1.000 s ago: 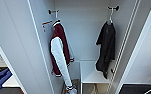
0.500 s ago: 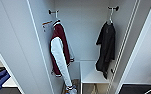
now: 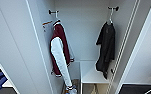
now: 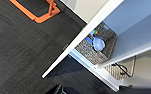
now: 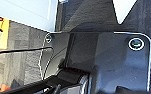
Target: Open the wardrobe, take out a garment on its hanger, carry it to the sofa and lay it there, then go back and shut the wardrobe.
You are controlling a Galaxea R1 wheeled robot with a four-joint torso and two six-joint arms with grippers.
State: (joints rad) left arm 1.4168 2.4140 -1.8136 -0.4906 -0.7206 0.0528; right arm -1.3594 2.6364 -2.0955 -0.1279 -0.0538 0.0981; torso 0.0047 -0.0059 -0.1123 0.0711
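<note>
The wardrobe stands open in front of me, both white doors swung out, its white interior facing the head camera. The garment, limp and black, hangs on the right side from a black peg. Only the slim pale hook of the hanger shows above its collar. In the left wrist view, the edge of a white wardrobe door crosses above dark carpet.
A maroon jacket with white sleeves hangs on the wardrobe's left side. A low white shelf sits under the black garment. An orange frame lies on the carpet. A light blue object rests on the wardrobe's speckled floor.
</note>
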